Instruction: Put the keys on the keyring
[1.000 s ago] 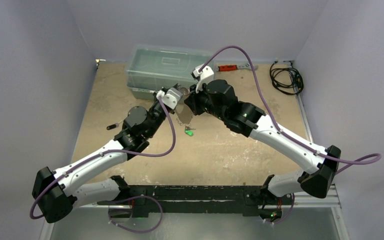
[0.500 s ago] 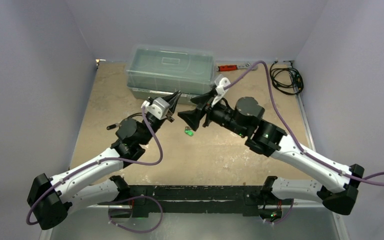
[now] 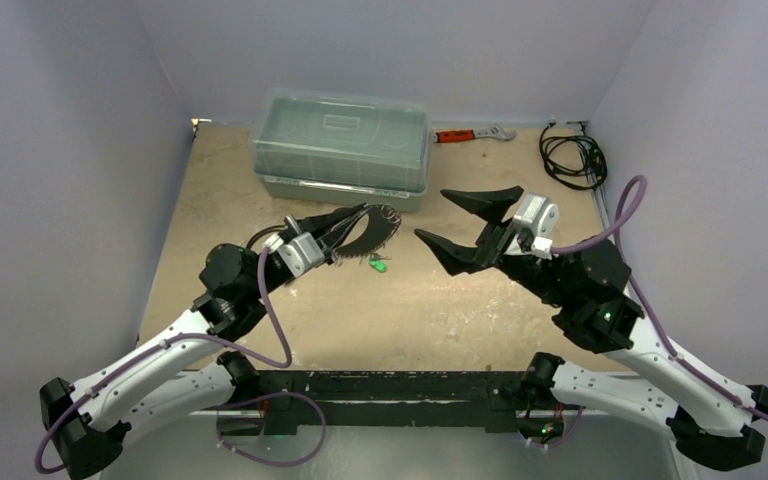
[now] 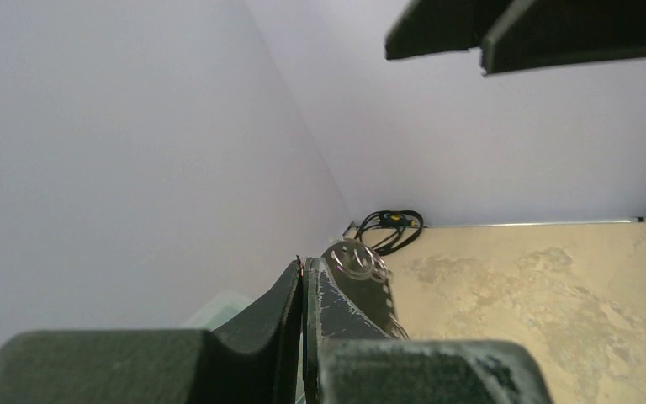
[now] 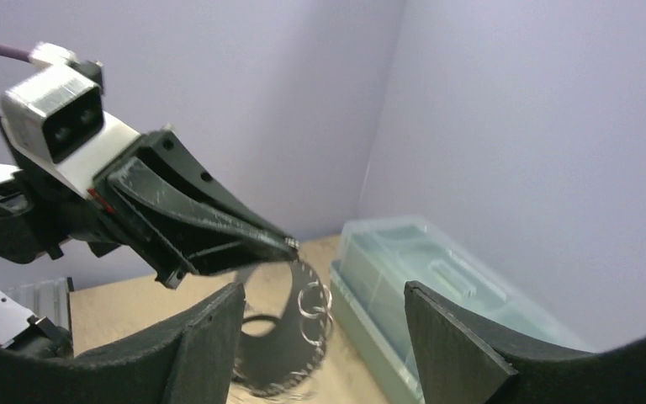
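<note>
L gripper (image 3: 365, 210) is clamped shut on the keyring (image 5: 313, 305) and holds it up off the table (image 3: 460, 300). Its dark loop (image 3: 375, 232) hangs from the fingertips, w/ many small wire rings along its edge; exact count unclear. R gripper (image 3: 430, 213) is spread wide w/ nothing in it, facing the L one, apart. 1 green-headed key (image 3: 378, 265) lies on the table just nearside of the keyring; silver keys too small to tell. At the back: 1 clear lidded box (image 3: 340, 150), 1 red wrench (image 3: 465, 133), 1 black cable coil (image 3: 570, 155).
</note>
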`<state>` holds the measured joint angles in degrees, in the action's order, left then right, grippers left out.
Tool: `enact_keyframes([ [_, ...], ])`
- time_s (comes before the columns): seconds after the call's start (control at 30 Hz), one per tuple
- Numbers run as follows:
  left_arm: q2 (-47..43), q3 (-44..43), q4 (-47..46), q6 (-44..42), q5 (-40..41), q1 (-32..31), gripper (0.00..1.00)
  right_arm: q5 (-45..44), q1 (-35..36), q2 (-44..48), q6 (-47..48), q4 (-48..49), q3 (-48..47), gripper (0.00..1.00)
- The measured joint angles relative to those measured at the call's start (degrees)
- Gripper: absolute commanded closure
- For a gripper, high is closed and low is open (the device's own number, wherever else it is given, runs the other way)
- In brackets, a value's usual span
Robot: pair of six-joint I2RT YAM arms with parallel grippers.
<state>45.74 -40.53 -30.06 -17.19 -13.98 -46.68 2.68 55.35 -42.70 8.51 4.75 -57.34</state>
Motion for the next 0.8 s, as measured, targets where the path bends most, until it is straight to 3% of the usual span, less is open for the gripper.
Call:
enact_keyframes([
  [0.27,-3.85,-2.49,6.38,-0.44,-7.91,0.00,1.00,10.12,-3.02,-4.33,3.37,-5.55,-8.83,0.45],
  [0.6,-6.45,-4.15,8.44,1.14,-14.36,0.00,1.00,29.44,-13.18,-11.63,3.13,-11.32,-13.84,0.63],
  [0.8,-6.69,-4.26,8.13,2.80,-15.91,0.00,1.00,39.28,-13.49,-16.35,1.46,-11.45,-15.52,0.65],
])
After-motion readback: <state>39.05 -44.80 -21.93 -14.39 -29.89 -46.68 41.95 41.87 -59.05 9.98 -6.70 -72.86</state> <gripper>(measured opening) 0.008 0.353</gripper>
